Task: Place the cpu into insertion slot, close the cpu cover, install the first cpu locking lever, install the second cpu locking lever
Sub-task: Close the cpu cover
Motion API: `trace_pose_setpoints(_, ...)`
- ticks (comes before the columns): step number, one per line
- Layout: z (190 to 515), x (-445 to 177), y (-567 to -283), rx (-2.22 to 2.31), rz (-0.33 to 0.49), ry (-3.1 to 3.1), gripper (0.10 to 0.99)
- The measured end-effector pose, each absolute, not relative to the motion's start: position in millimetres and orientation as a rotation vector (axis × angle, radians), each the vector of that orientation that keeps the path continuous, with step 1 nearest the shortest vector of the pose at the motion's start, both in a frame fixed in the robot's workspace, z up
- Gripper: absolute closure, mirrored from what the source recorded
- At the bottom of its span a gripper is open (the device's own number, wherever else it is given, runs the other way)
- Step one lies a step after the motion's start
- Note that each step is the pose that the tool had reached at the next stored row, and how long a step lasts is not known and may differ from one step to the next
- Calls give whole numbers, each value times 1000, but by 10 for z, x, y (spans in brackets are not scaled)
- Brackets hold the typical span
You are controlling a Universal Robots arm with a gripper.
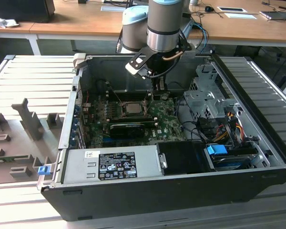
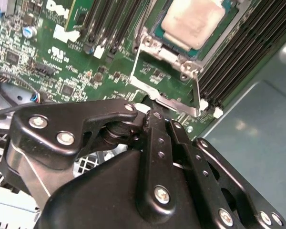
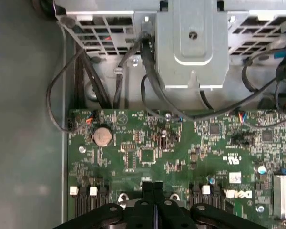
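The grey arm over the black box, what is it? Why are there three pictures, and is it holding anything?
That is a robot arm reaching into an open computer case. One picture comes from a camera outside; two come from cameras riding on the arm's wrist, looking at the green circuit board. The black gripper at its tip is shut, holding nothing. The cpu, a small silver square, sits in the insertion slot. The cpu cover, a thin metal frame, is swung open, with the gripper's tip close beside it.
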State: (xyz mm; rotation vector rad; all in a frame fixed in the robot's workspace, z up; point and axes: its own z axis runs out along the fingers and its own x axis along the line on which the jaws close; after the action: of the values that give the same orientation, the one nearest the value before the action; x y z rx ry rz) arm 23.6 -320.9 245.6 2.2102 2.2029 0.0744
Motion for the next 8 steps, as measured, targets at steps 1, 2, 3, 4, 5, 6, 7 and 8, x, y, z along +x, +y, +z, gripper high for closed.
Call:
trace_pose_setpoints(1, 2455, 217, -3209, 2210, 74, 2203, 980)
trace_pose_setpoints(2, 2453, 183, -3209, 2210, 74, 2203, 980)
trace_pose_setpoints(3, 2451, 156, -3209, 2210, 74, 2203, 980)
trace_pose_setpoints(4, 2450, 136, -3209, 2210, 74, 2203, 980)
trace_pose_setpoints(5, 2447, 107, -3208, 2210, 74, 2203, 980)
trace_pose_setpoints(6, 2445, 86, -3208, 2210, 74, 2203, 980)
trace_pose_setpoints(7, 2444, 70, -3208, 2210, 74, 2203, 980)
trace_pose_setpoints(8, 2442, 52, -3208, 2210, 74, 2203, 980)
